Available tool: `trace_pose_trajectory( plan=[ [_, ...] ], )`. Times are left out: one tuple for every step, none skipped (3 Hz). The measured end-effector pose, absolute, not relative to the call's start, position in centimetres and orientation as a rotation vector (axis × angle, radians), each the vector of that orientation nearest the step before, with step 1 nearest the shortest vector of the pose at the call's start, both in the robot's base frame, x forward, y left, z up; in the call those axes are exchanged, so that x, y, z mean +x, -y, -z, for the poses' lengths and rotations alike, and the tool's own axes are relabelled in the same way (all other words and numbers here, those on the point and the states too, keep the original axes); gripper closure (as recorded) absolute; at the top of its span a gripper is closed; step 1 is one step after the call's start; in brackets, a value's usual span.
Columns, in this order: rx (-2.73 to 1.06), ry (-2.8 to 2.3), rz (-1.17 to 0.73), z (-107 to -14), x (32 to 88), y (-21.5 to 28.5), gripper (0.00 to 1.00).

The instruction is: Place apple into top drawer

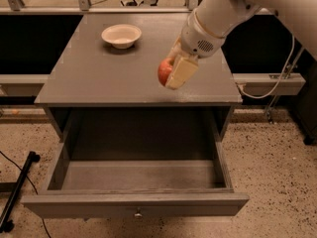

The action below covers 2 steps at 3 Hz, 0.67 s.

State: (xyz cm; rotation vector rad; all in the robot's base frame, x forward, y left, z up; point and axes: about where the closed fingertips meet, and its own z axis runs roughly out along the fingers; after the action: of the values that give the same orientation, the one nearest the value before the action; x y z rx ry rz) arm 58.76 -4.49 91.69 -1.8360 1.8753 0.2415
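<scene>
Since the drawer stands pulled out nearest the onlooker, the listing begins there.

1. Drawer [133,205]: wide, shallow, grey, fully open. Its flat front panel carries a small metal knob [137,213] at mid-width. The grey floor shows with nothing on it. Its long axis runs left to right.
2. Stand [19,190]: a black bar on the speckled floor, left of the drawer and apart from it.
3. Bench [99,78]: a grey top directly above the drawer's cavity, its front edge overhanging the rear of the drawer.
4. Gripper [174,73]: hangs above the bench just behind the front edge, right of centre. It is clamped on the apple, with one cream finger [182,72] across the fruit's right face.
5. Apple [164,71]: red-orange, held in the gripper clear of the bench top, its left side exposed.
6. Arm [223,11]: white, reaching in from the upper right.
7. Bowl [121,35]: shallow, white, on the far left part of the bench, well apart from the gripper.

Governing relation: the drawer lies below the apple and nearer the onlooker. By judgement, the apple must come forward past the bench's front edge and then descend. Lowered where it hangs now, it would meet the bench top, not the drawer.
</scene>
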Motion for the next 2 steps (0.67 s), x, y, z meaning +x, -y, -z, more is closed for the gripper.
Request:
trace_pose_trajectory(
  plan=[
    [-1.794,-1.899,-0.284,-90.5,55.1,6.7,1.0],
    [-1.777,-1.934,-0.293,-89.6,54.2,8.0,1.0]
  ],
)
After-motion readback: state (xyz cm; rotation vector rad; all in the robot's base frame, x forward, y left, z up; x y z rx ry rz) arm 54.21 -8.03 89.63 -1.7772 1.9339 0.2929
